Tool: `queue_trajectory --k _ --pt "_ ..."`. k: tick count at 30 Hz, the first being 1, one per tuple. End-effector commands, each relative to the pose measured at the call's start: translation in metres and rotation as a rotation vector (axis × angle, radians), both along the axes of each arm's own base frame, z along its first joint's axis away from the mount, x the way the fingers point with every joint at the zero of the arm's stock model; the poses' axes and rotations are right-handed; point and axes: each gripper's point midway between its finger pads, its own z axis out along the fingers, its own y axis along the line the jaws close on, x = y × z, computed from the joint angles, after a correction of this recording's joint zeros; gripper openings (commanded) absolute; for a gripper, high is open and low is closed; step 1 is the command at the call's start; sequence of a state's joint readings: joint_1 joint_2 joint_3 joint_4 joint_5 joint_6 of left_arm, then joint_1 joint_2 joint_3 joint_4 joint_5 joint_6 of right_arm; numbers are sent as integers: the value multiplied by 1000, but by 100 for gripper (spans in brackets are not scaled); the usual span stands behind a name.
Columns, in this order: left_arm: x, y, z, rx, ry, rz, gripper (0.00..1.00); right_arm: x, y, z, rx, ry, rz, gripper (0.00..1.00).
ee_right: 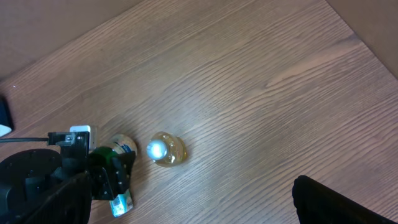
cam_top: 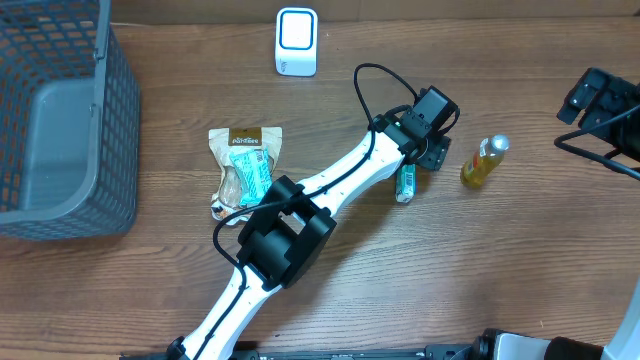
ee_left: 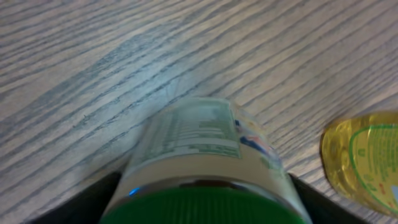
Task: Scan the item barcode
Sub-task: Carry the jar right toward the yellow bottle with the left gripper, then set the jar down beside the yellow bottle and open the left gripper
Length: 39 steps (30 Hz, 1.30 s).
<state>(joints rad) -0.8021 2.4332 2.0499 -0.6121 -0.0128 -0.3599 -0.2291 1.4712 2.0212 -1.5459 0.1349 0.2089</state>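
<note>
A small bottle [cam_top: 405, 185] with a green cap and a pale printed label stands upright on the wooden table. My left gripper [cam_top: 420, 162] is down over it. In the left wrist view the bottle [ee_left: 199, 143] fills the space between the two dark fingers [ee_left: 93, 202], cap end nearest the camera, and the left gripper [ee_left: 202, 190] stands open around it. The white barcode scanner [cam_top: 296, 42] stands at the back of the table. My right gripper [cam_top: 600, 100] hovers at the far right, open [ee_right: 186, 214] and holding nothing. The bottle [ee_right: 121, 204] also shows in the right wrist view.
A yellow bottle [cam_top: 485, 162] stands just right of my left gripper, close to the green-capped bottle. A snack bag [cam_top: 243, 170] lies left of the left arm. A grey basket [cam_top: 110, 120] fills the far left.
</note>
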Motion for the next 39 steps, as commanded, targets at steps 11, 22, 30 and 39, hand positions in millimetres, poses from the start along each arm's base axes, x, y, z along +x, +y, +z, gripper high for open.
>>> queue_trajectory --k 11,22,30,39 --pt "22 -15 82 -65 -120 -27 100 0 -1 1 -6 -4 0 100" --pt "-24 27 108 80 72 -11 100 0 -1 1 -6 -4 0 100" --pt "-64 49 77 183 266 -42 83 0 -1 1 -5 -3 0 100" --pt "-80 56 49 198 389 70 69 0 -1 1 -6 -4 0 100"
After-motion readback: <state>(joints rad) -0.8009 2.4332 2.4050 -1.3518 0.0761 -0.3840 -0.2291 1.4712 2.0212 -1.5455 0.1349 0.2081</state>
